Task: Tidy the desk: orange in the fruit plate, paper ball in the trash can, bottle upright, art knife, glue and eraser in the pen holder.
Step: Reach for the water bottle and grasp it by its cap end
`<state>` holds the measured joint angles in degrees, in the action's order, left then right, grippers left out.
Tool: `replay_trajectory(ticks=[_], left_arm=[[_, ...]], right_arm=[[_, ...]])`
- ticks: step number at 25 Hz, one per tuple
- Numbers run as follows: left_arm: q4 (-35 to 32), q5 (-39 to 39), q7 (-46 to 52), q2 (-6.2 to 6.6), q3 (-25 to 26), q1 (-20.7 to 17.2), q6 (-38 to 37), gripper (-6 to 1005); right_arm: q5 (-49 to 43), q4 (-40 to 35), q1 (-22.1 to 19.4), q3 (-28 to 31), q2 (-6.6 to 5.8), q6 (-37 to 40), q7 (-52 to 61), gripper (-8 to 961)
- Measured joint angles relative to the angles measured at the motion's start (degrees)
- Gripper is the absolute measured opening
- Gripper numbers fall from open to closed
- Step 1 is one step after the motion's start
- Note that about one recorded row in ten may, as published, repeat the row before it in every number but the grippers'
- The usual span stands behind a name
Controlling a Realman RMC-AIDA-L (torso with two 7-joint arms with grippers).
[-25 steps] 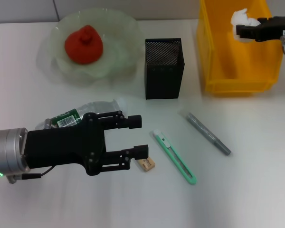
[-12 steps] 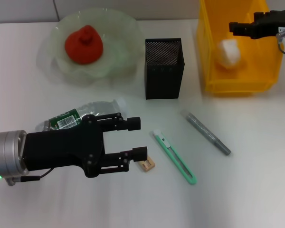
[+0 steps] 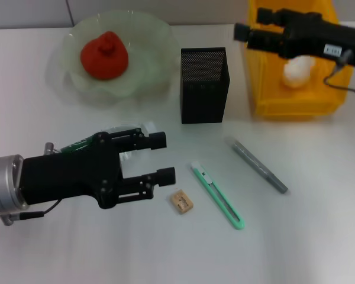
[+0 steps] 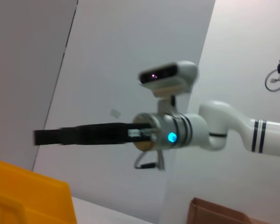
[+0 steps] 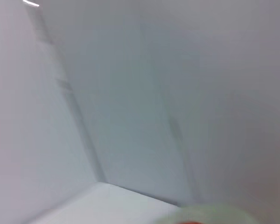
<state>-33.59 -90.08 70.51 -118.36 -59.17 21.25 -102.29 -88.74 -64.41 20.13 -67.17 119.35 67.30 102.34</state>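
The orange [image 3: 104, 55] lies in the fruit plate [image 3: 148, 35] at the back left. The paper ball [image 3: 297, 71] rests inside the yellow trash can [image 3: 266, 89]. My right gripper [image 3: 251, 22] hovers open over the can's left wall, holding nothing. The bottle [image 3: 133, 129] lies on its side on the desk [image 3: 319, 225], mostly hidden under my left gripper [image 3: 161, 158], which is open just above it. In front of the pen holder [image 3: 204, 84] lie the eraser [image 3: 181, 202], the art knife [image 3: 218, 195] and the glue [image 3: 259, 165].
The left wrist view looks across at the right arm [image 4: 177, 133] and a corner of the trash can [image 4: 28, 196]. The right wrist view shows mostly pale wall.
The right gripper opened and the paper ball dropped into the trash can; that gripper then swung left. The left gripper shifted slightly back and left over the bottle.
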Motion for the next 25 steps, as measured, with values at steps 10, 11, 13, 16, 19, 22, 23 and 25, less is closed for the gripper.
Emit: replay_trajectory(ticks=[10,11,13,16,19,22,23,25], left_arm=[[-0.4,-0.1,0.0,0.35,0.9,0.2,0.5,671],[-0.7,-0.5,0.3,0.53,1.0,0.9,1.4,671],[-0.8,-0.6,0.7,0.64,1.0,1.1,1.8,670],[-4.0,-2.0,7.4,1.70,1.0,3.1,5.1,670],[-7.0,-3.9,12.5,2.45,1.0,4.5,6.3,670],[-12.6,-9.7,22.1,3.24,1.0,7.7,8.5,670],[-15.9,-14.2,27.9,3.19,1.0,9.8,9.9,669],[-17.5,-16.5,30.4,2.99,1.0,10.7,10.5,669]], right_arm=[[20.2,36.5,1.9,4.0,-0.11,24.9,-40.4,764],[19.9,40.9,1.8,3.6,0.00,27.2,-49.3,764],[19.5,42.7,1.7,3.2,0.05,28.2,-53.4,764],[18.1,47.4,1.1,1.8,0.14,28.9,-61.0,764],[17.4,48.4,1.0,1.7,0.10,28.0,-61.4,764],[16.5,49.3,0.9,1.7,-0.03,25.8,-61.2,764],[16.5,49.4,0.8,1.7,-0.03,25.5,-61.2,764],[16.5,49.5,0.6,1.7,-0.01,25.5,-61.2,764]])
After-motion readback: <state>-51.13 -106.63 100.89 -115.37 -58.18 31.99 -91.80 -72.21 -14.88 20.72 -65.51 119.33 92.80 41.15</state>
